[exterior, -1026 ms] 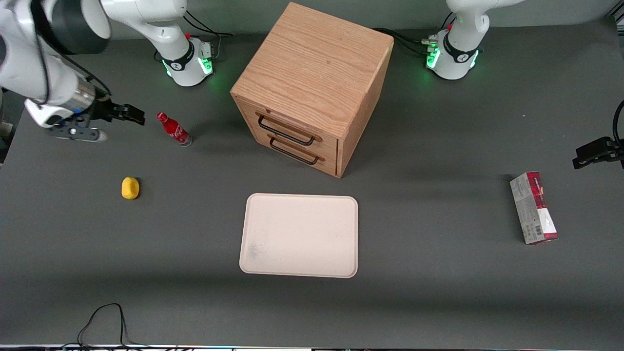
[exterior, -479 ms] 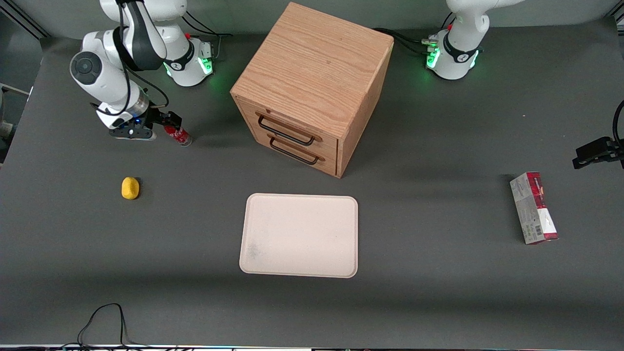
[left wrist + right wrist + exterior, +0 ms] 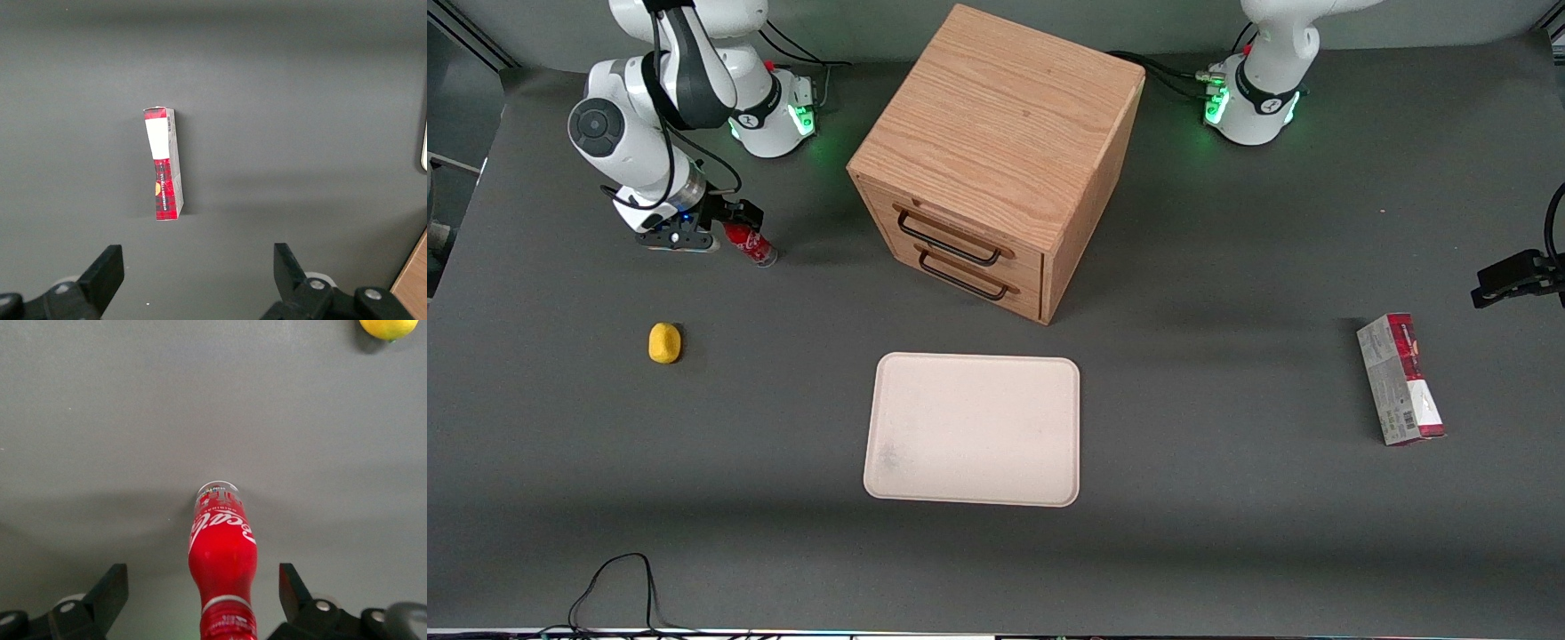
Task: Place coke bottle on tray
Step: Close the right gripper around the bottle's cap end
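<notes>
The gripper [image 3: 203, 593] sits right at the coke bottle [image 3: 751, 244], fingers spread wide with the bottle's neck and cap between them, neither pad [image 3: 115, 590] touching the red plastic. The bottle stands upright on the grey table [image 3: 1227, 533], toward the working arm's end, so its long axis runs straight up through the open jaws. The arm is bent low, wrist tipped down over the cap. The tray [image 3: 889, 480] lies well apart, nearer the front camera, in front of the wooden drawer cabinet [image 3: 996, 151]. A yellow lemon [image 3: 663, 343] sits nearby, no obstacle. Closing looks like the next call.
</notes>
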